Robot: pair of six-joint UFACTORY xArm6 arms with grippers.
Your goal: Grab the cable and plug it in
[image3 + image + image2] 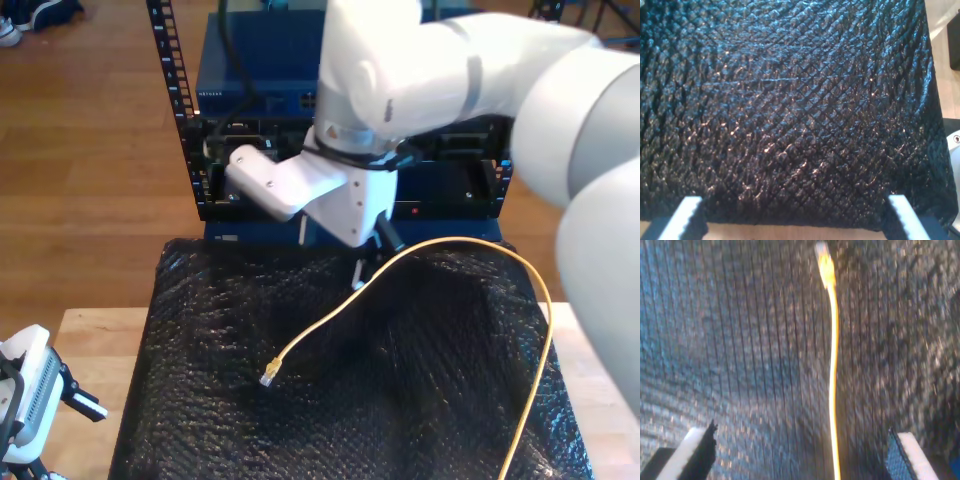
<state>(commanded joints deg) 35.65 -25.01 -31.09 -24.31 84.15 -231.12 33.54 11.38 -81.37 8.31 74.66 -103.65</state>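
One cable [400,262] is all that matters here, thin and yellow, snaking across the black mat [200,400]. Its clear plug [268,378] lies flat on the mat, towards the exterior view's lower left, and the run arcs up under the big white arm and loops round down the exterior view's right side.

My second hand [800,447] hangs right over that run. Its jaws are spread wide, nothing held, and in its wrist view the cable [833,390] passes between the pads, a little nearer one of them, with the plug [822,250] well ahead. That picture is blurred, so the height above the mat is hard to judge.

Grasping looks like the step in hand, not yet made. To do it well: slide along towards the plug before closing, since a grip far back leaves a floppy tail that won't steer into a port. Centre the cable, drop straight, close gently; the mat looks soft and crinkly.

My first hand [795,215] is also wide open and empty, over the mat near its edge. The rack [260,100] stands behind the mat.
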